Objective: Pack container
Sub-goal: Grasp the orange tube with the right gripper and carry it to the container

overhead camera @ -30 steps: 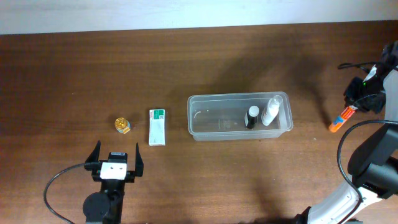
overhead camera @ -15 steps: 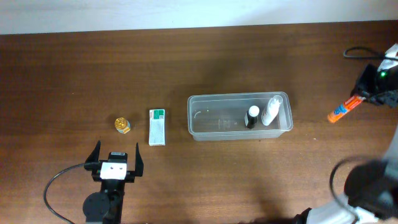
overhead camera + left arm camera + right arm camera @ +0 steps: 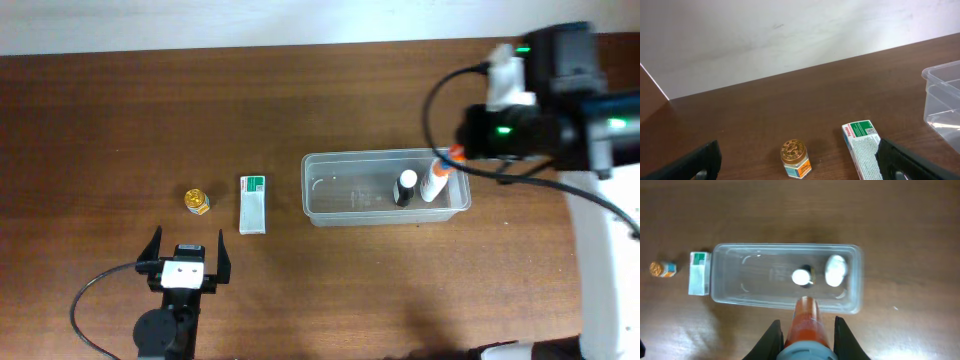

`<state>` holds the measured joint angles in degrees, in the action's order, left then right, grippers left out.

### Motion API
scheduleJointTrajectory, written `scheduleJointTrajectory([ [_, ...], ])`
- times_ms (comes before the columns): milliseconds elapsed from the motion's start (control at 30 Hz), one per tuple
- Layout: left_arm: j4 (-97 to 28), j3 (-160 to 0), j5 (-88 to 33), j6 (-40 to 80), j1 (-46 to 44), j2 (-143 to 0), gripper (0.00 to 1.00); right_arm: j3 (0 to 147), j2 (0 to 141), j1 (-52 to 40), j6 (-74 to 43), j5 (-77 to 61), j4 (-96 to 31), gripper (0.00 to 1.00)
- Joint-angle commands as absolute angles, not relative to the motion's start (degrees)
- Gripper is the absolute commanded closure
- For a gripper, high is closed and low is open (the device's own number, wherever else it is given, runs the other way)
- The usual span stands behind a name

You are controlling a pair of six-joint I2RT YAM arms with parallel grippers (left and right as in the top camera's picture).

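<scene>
The clear plastic container (image 3: 330, 160) lies mid-table, with a white-capped dark bottle (image 3: 405, 187) and a white bottle (image 3: 435, 180) standing at its right end. My right gripper (image 3: 807, 330) is shut on an orange tube (image 3: 806, 315) with a pale blue cap, held above the container's (image 3: 740, 275) near rim. From overhead only the tube's orange tip (image 3: 455, 152) shows under the arm. My left gripper (image 3: 188, 240) stands open near the front left, empty, facing a gold-lidded jar (image 3: 795, 157) and a white-and-green box (image 3: 862, 145).
The small jar (image 3: 197, 201) and the flat box (image 3: 253, 204) lie left of the container. The right arm's body (image 3: 560, 100) and its cable hang over the table's far right. A pale wall (image 3: 790, 35) borders the far edge.
The right arm has swung in from the far right edge with the orange tube, and now hangs over the container's right end. The left arm has not moved.
</scene>
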<state>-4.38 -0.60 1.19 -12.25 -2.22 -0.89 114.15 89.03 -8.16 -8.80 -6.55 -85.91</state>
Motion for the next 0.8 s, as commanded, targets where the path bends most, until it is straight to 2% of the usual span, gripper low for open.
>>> scheduleJointTrajectory([
  [0, -4.8, -0.5, 0.4, -12.8, -2.0, -0.5, 0.01, 112.8, 91.5, -14.4, -12.6, -1.3, -84.5, 0.84],
  [300, -4.8, -0.5, 0.4, -12.8, -2.0, -0.5, 0.01, 104.9, 97.5, -22.4, -13.6, 0.8, -74.5, 0.84],
  [767, -4.8, -0.5, 0.4, -12.8, -2.0, -0.5, 0.01, 92.2, 100.9, -23.6, -13.6, 1.0, -59.5, 0.83],
])
